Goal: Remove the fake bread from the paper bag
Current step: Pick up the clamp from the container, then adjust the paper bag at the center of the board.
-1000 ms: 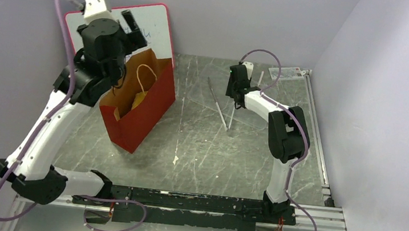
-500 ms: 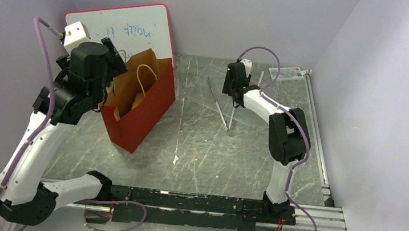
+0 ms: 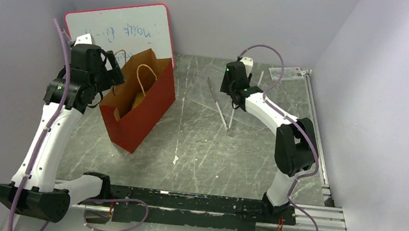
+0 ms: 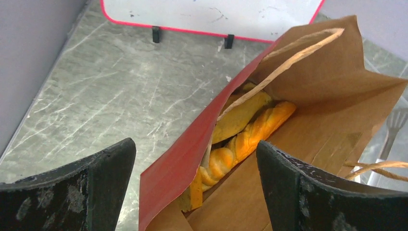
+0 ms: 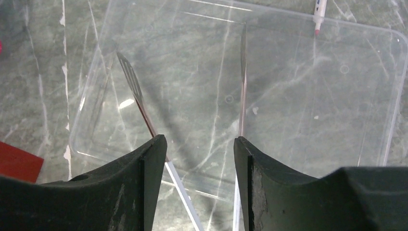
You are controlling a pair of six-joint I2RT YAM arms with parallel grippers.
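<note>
Inside, the fake bread [image 4: 250,130] lies low in the paper bag [image 4: 337,96], upright on the worktop [image 3: 198,149], loaves partly hidden by its red wall. L arm bends over the bag's mouth, left fingers [image 4: 82,187] wide apart, empty. R arm stretched over forks [image 5: 137,94], near ends cut off; right fingers [image 5: 125,192] apart, contact unclear.

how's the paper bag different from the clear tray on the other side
The paper bag is opaque, red outside and brown inside; the clear plastic tray is see-through. The bag stands upright with tall walls; the tray lies low and flat. The bag holds the fake bread; the tray has the tips of the metal forks over it. Both sit open-topped on the table.
</note>
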